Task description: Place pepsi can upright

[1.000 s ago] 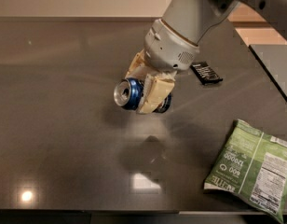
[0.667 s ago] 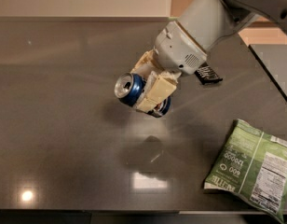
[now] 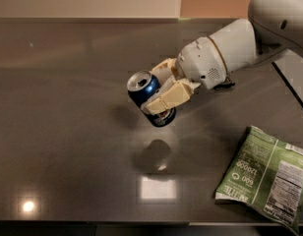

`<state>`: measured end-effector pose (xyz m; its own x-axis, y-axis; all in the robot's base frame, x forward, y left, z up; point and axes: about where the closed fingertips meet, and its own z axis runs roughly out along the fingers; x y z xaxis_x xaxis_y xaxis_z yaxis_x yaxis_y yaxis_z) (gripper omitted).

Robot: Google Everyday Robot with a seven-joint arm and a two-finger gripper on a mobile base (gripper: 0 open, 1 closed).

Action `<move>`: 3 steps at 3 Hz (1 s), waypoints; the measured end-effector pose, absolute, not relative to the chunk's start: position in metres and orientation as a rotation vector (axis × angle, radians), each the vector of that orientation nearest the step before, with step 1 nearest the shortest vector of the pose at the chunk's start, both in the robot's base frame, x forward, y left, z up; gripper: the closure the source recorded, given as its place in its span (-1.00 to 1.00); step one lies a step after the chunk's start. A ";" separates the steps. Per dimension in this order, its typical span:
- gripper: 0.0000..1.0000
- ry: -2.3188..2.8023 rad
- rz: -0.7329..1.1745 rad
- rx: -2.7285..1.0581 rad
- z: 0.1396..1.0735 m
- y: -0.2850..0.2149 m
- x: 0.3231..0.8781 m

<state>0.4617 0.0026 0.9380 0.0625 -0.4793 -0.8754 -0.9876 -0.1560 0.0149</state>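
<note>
The pepsi can [image 3: 147, 93], dark blue with silver ends, is held in the air above the dark table [image 3: 68, 132]. It is tilted, with its silver top facing up and to the left. My gripper [image 3: 159, 88] comes in from the right on a white arm and is shut on the can, one cream finger [image 3: 168, 96] across its front and the other behind it. The can's shadow lies on the table just below it.
A green snack bag [image 3: 267, 177] lies flat at the table's front right. A flat black wrapper [image 3: 225, 85] is mostly hidden behind the arm. The table's right edge runs diagonally at far right.
The arm has rotated the can from lying nearly sideways towards upright. The wrist has swung to the right and now covers the black wrapper.
</note>
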 end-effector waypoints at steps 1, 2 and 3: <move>1.00 1.423 1.097 -1.589 0.937 -0.009 0.470; 1.00 1.380 1.140 -1.497 0.930 -0.019 0.477; 1.00 1.344 1.181 -1.414 0.922 -0.030 0.485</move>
<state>0.4855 -0.0302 0.9219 -0.0166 -0.2102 -0.9775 -0.9964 -0.0778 0.0336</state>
